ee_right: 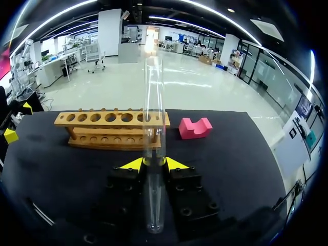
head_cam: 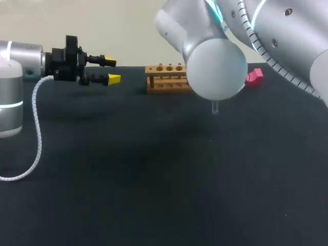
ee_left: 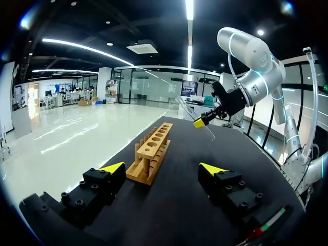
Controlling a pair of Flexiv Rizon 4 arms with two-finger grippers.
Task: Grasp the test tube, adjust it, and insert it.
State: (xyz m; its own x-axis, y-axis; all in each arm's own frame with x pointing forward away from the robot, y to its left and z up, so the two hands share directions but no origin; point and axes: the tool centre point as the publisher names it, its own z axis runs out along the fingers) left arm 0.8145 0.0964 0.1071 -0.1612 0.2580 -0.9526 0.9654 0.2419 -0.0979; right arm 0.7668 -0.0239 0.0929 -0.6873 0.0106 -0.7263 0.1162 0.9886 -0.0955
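Observation:
A clear glass test tube is held tilted between my right gripper's yellow tips, and the gripper is shut on it. The wooden rack with a row of holes lies just beyond the tube on the black table. In the head view my right arm hides that gripper, and only the tube's lower end shows beside the rack. My left gripper hovers open and empty left of the rack. Its own view looks along the rack toward the held tube.
A pink block lies to the right of the rack near the table's far edge, and it also shows in the right wrist view. Black cloth covers the table. My right arm's large joint hangs over the middle.

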